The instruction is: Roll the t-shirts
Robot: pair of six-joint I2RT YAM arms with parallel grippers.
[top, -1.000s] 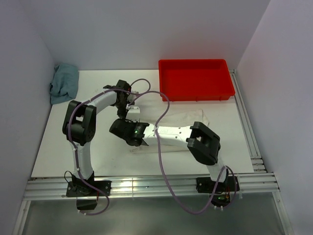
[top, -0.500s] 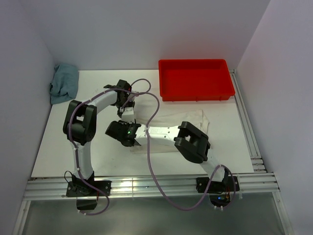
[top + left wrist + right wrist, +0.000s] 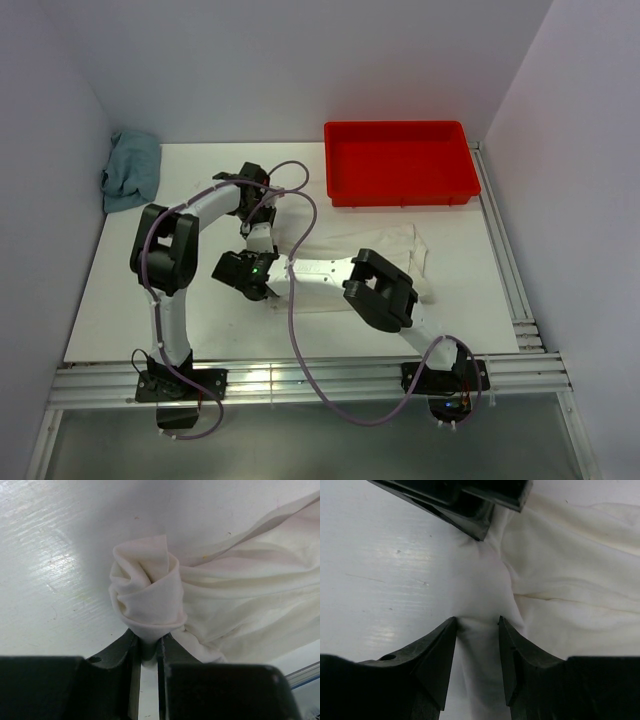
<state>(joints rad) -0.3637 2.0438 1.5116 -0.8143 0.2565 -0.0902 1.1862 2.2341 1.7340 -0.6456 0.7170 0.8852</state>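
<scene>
The left gripper [image 3: 149, 647] is closed tight on the coiled end of the cream t-shirt [image 3: 150, 595], which bulges just past its fingertips. The rest of the shirt trails loose and wrinkled off to its right across the table [image 3: 120, 290]. The right gripper [image 3: 477, 630] is narrow, a gathered fold of the same shirt filling the gap between its fingers, with the left gripper's fingers just ahead of it. The main risk, as I judge it, is that the coil loosens: only a small pinch holds it, and a twist or tug from either side could pull it out or skew the roll. With both grippers so close, they may also bump each other or pull against each other and stretch the cloth. A purple cable [image 3: 292, 320] loops over the right arm and might snag. The red tray [image 3: 400, 198] sits well beyond both grippers, and a blue-green cloth [image 3: 132, 170] lies far off to the left, neither in the way.
</scene>
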